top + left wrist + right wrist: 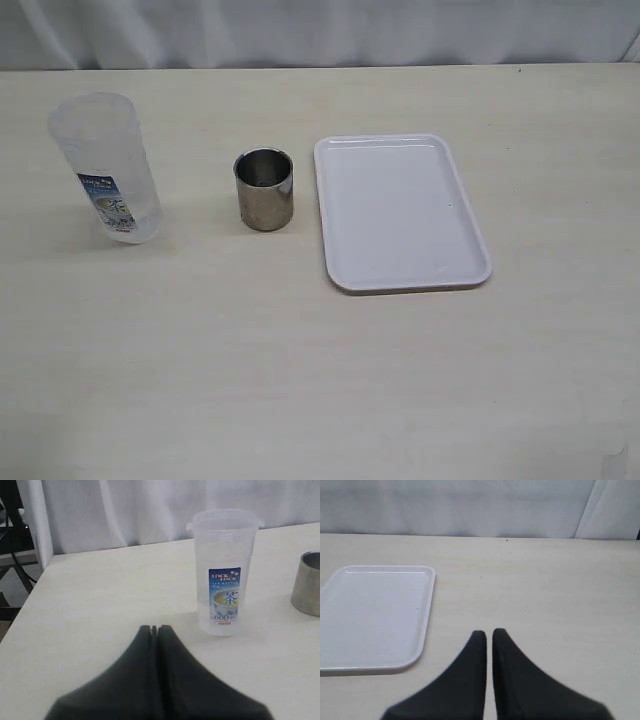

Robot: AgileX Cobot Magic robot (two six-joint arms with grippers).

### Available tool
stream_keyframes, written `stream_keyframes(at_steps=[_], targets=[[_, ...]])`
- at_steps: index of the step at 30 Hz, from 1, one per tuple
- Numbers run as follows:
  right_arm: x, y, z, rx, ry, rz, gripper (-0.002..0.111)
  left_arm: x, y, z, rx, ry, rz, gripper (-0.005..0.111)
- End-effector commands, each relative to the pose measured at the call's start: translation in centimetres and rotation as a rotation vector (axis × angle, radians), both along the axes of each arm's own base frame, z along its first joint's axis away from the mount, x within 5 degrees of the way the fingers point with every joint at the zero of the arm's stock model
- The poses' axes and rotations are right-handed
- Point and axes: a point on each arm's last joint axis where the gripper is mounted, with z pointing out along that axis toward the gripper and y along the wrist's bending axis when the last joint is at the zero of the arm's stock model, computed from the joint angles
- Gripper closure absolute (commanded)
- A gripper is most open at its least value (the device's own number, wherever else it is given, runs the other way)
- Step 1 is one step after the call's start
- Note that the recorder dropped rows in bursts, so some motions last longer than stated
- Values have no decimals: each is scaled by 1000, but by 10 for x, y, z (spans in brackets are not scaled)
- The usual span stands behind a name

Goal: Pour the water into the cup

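A tall translucent plastic container (105,170) with a blue-and-white label stands upright at the left of the table and holds clear water in its lower part. The short shiny steel cup (264,188) stands upright to its right, apart from it, and looks empty. Neither gripper shows in the exterior view. In the left wrist view my left gripper (155,628) is shut and empty, a short way in front of the container (225,570), with the cup (307,585) at the picture's edge. My right gripper (489,631) is empty, its jaws nearly together with a thin gap, over bare table.
A flat white tray (400,210) lies empty to the right of the cup; it also shows beside my right gripper in the right wrist view (370,615). A white curtain hangs behind the table. The table's left edge (30,595) is well away from the container.
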Motion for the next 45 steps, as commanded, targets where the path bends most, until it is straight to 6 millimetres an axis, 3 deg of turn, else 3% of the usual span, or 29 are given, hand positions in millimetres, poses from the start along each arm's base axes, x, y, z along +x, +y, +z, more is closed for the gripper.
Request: stream_keyframes(at_steps=[1, 10, 28, 31, 35, 39, 41, 42, 43, 44, 45], targets=[[0, 0, -1, -2, 2, -4, 104, 0, 0, 0, 5, -13, 2, 107], [0, 0, -1, -9, 2, -5, 104, 1, 0, 4, 3, -59, 0, 107], [0, 0, 2, -42, -31, 3, 104, -9, 1, 66, -139, -758, -7, 107], [1, 0, 4, -43, -49, 4, 104, -15, 2, 75, -242, -872, -28, 107], [1, 0, 4, -43, -56, 4, 104, -13, 1, 83, -238, -878, -29, 107], [1, 0, 6, -44, -77, 4, 104, 13, 0, 93, -227, -731, -17, 107], [1, 0, 6, -44, -78, 5, 104, 30, -1, 88, -236, -647, -9, 101], [1, 0, 6, -44, -78, 5, 104, 38, -1, 85, -240, -611, -5, 91], [1, 0, 6, -44, -78, 5, 104, 42, -1, 83, -238, -587, -2, 79], [1, 0, 6, -44, -78, 5, 104, 48, -1, 80, -237, -564, 1, 57], [1, 0, 6, -44, -78, 5, 104, 51, -2, 79, -228, -554, -3, 45]])
